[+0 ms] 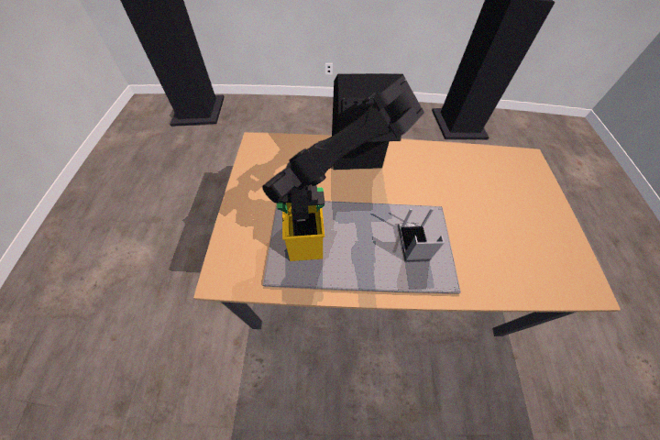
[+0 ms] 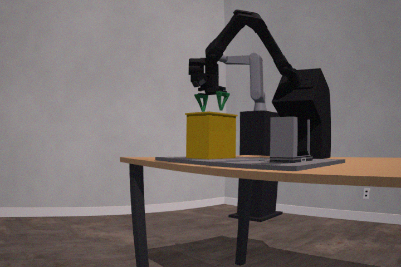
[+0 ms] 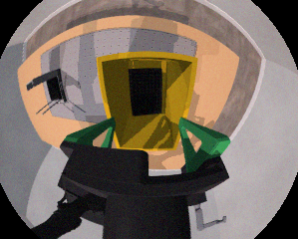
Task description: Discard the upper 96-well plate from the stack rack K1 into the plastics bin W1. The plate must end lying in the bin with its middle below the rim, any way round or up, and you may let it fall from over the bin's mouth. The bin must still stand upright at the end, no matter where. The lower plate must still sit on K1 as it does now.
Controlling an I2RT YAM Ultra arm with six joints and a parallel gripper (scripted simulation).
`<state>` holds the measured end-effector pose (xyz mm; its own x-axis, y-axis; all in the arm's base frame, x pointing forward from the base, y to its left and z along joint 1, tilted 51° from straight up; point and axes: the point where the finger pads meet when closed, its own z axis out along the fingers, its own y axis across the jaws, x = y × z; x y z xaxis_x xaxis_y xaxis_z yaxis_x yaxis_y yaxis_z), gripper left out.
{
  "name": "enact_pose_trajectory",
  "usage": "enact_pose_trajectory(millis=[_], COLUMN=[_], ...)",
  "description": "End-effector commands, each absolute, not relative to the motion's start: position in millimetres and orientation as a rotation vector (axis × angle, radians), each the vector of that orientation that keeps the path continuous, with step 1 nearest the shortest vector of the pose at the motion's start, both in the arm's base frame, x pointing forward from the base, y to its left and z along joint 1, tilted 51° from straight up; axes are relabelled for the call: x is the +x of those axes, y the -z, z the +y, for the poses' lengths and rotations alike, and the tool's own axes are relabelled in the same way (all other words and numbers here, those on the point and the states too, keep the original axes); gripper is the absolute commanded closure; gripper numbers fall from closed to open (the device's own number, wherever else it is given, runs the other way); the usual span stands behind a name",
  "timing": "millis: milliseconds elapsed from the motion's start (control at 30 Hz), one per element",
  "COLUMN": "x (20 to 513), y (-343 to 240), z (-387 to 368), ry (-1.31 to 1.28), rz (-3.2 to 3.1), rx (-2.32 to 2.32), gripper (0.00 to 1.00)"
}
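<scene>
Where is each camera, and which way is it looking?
Top: high above the table's front, looking down; whole arm shows.
Exterior: low beside the table, looking sideways; arm and open gripper show.
Wrist: on the arm, looking down past green fingers.
All three share the yellow bin.

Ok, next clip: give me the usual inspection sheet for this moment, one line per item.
Surface: wooden table carrying a grey base mat.
Job's things: yellow bin W1 upright on the mat; dark plate lying inside it, below the rim; rack K1 upright at the mat's other end, lower plate not clearly visible.
Clutter: nothing seen.
Grippers: gripper open, green fingers holding nothing, above the bin's mouth.
Cables: nothing seen.
Surroundings: two dark pillars, grey walls, wood floor.
</scene>
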<state>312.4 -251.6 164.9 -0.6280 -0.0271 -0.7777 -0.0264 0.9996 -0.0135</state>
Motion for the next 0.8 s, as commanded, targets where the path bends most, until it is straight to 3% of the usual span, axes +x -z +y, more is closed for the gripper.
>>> enact_pose_trajectory(millis=[0, 767], x=[312, 290], y=[-168, -197], z=[-254, -257], ry=[0.015, 0.045], rz=[2.241, 2.223], rx=[-0.033, -0.044], gripper=[0.0, 0.0])
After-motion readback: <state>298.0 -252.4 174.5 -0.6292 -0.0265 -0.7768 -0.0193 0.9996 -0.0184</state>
